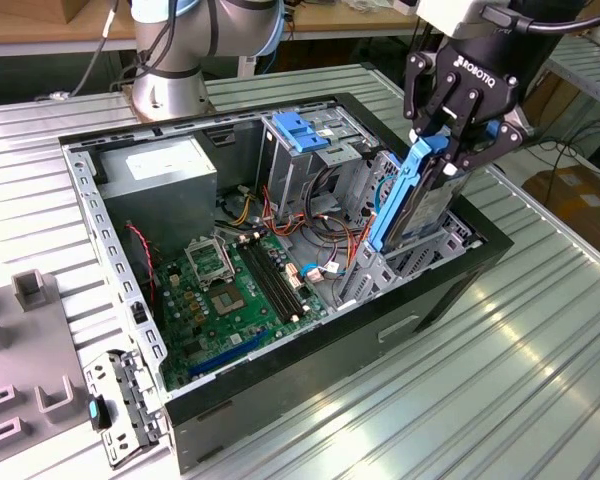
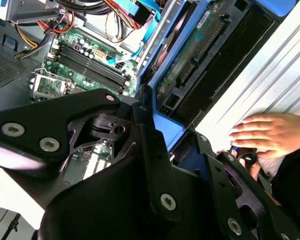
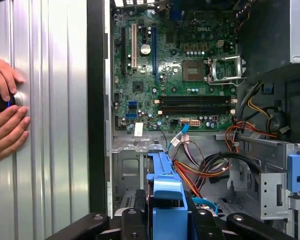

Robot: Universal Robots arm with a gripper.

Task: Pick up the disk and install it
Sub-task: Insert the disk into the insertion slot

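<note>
The disk stands on edge with its blue side rail facing out. It is partly lowered into the drive bay at the exterior view's right end of the open computer case. My gripper is above it, shut on its upper edge. In the first wrist view the disk's blue rail runs out from between my gripper fingers. In the second wrist view the disk's underside with its circuit board shows beyond the gripper.
Inside the case lie the motherboard, a grey power-supply box, a light-blue bracket and loose cables. A person's hands rest on the ribbed table beside the case. Grey fixtures stand at the exterior view's left.
</note>
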